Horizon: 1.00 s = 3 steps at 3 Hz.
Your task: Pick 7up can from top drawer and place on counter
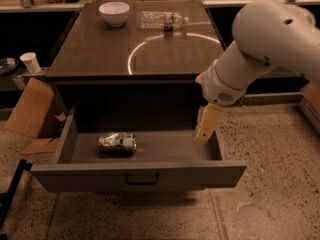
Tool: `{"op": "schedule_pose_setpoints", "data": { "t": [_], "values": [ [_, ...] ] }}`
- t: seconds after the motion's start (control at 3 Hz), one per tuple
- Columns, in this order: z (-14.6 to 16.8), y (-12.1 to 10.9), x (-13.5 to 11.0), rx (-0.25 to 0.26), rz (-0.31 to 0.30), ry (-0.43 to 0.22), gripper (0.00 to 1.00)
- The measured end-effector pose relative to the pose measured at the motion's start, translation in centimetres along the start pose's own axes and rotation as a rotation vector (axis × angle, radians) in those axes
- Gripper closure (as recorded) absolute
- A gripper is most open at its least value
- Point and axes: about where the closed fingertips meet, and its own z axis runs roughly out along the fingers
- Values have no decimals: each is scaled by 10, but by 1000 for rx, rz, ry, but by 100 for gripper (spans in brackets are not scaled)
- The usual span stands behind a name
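The 7up can (117,143) lies lengthwise left-right, well left of the gripper (205,132) at the right end of the top drawer (75,176); whether the gripper is parted or closed cannot be told.

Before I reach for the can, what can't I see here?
Camera view only:
- 7up can: underside hidden against the top drawer floor; markings too small to read.
- Gripper, over the drawer's right end: height above the floor unclear from one view.
- Counter: right front corner covered by the arm.
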Motion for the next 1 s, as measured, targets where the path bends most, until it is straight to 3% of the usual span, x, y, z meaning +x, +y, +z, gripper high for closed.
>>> {"op": "schedule_pose_setpoints", "data": {
  "t": [0.67, 1.0],
  "values": [
    [65, -26, -14, -60, -4, -61, 0],
    [92, -30, -28, -92, -52, -88, 0]
  ]
}}
